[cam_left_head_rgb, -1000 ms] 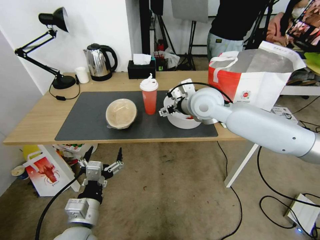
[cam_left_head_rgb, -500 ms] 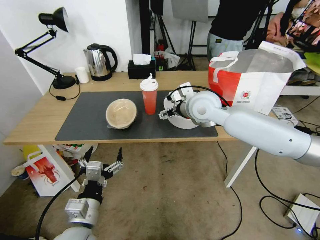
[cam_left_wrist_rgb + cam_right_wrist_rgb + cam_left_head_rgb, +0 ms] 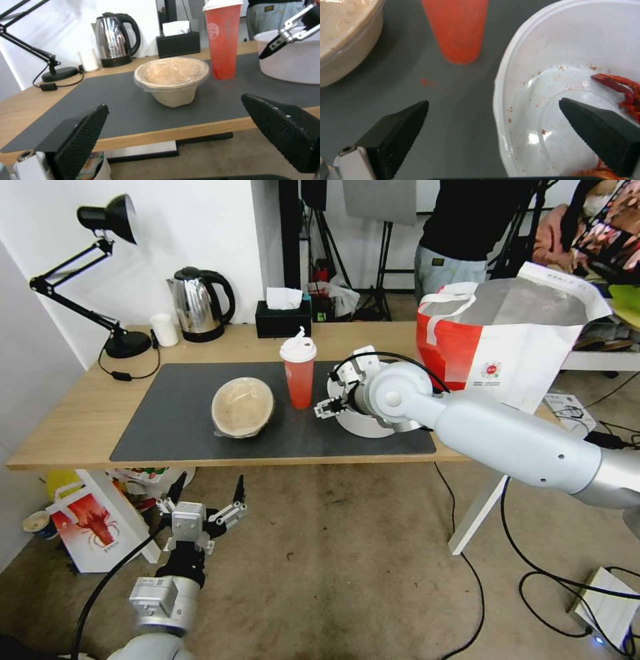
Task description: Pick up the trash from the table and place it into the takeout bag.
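glossy steel kettle [image 3: 198, 303], matt grey mat [image 3: 173, 427], light-wood table [image 3: 73, 423]

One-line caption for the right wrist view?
Open right gripper straddles the rim of the white round plastic bowl, beside the red translucent cup.
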